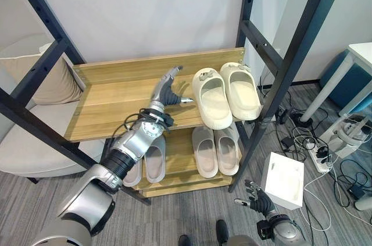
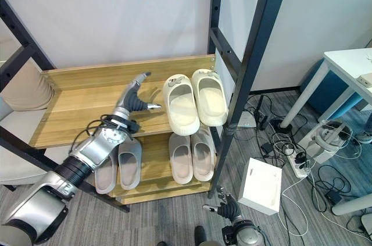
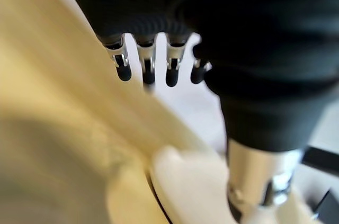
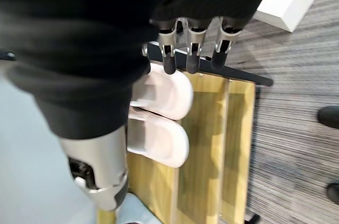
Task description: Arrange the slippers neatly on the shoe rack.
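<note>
Rack: black metal-framed shoe rack with light wooden shelves (image 1: 116, 92), standing against a white wall.
Top shelf: pair of cream foam slippers (image 1: 225, 92) sitting side by side at the right end, toes pointing back toward the wall; the left one pokes a bit past the shelf's front edge.
Bottom shelf: pair of pale beige slippers (image 1: 215, 150) on the right, and a grey pair (image 1: 148, 163) on the left, partly tucked behind the arm.
Left hand: left hand (image 1: 165, 92) hangs over the top shelf just left of the cream pair, fingers (image 3: 147, 70) straight and spread, holding nothing. Looks like the thumb tip is near the closest slipper, but I can't really tell if it touches.
Right hand: right hand (image 1: 260, 198) is down low near the floor, by a white flat box (image 1: 283, 179) on the grey carpet; fingers loose and apart, nothing in them.
</note>
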